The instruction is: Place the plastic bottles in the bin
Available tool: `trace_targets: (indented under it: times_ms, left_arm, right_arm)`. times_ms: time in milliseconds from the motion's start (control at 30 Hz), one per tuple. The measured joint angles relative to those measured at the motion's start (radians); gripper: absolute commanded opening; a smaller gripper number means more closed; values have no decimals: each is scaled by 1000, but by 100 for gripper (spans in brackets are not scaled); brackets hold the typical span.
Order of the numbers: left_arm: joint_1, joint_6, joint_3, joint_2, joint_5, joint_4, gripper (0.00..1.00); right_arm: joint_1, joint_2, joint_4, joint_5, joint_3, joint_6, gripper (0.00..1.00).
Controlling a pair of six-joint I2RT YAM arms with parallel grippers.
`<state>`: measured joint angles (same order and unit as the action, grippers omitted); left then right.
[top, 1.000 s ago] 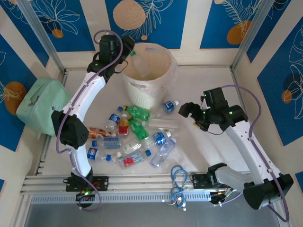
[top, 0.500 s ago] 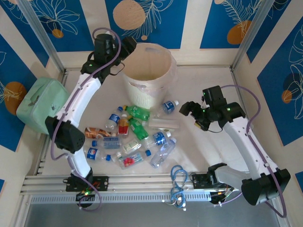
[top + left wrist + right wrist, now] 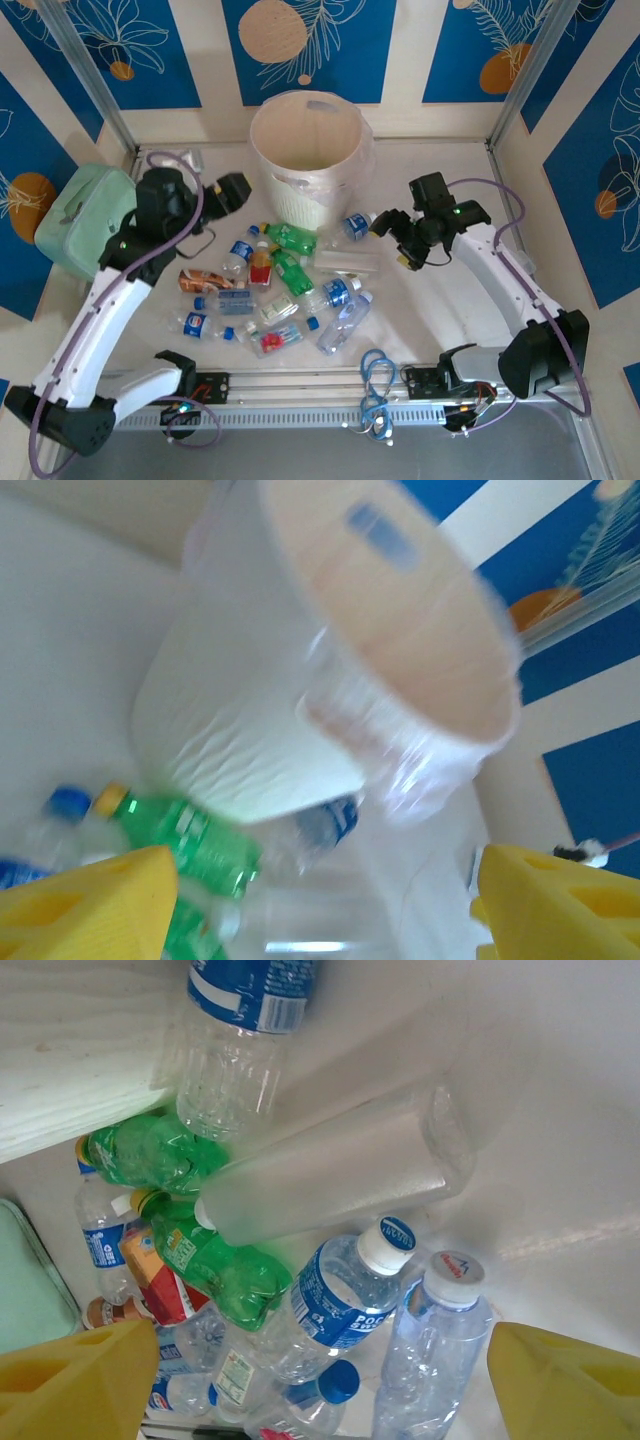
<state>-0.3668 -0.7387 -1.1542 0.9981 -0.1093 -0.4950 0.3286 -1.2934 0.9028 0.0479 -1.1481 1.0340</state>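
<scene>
The cream bin [image 3: 310, 150] stands at the back centre of the table, and in the left wrist view this bin [image 3: 300, 700] is blurred. Several plastic bottles [image 3: 285, 290] lie in a heap in front of it. My left gripper [image 3: 238, 190] hangs open and empty just left of the bin, and a green bottle [image 3: 185, 845] lies below its yellow fingers [image 3: 90, 905]. My right gripper [image 3: 392, 243] is open at the heap's right edge. In the right wrist view it [image 3: 320, 1390] looks down on a blue-label bottle [image 3: 340, 1300], a frosted bottle [image 3: 330, 1175] and a white-capped bottle [image 3: 440, 1350].
A mint-green bag [image 3: 85, 220] sits at the left wall. A blue cable coil [image 3: 377, 385] lies on the front aluminium rail [image 3: 290, 385]. One bottle [image 3: 355, 225] rests against the bin's right foot. Slanted frame posts [image 3: 520, 75] stand at the back corners.
The left gripper held a bottle over the bin's rim, opened, then swung back left and down, empty. The right gripper edged left toward the heap.
</scene>
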Motion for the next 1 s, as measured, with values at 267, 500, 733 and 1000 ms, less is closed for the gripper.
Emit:
trace_targets:
  times_ms: [267,500,733,1000]
  left_arm:
    - [-3,-68,124,-20,-53,-22,73]
    - [-16,-103,171,-6,-86,27,72]
    - [-51,-117,195,26,-100,39,72]
    - [-66,-118,195,40,-105,47,72]
  right_arm:
    - [42,-95,-55,7,86,201,86]
    - [45,-141,-103,21,109,314,87]
    - [45,-203,-166,31,138,404,87]
    - [45,-280,-233,18,139,457,87]
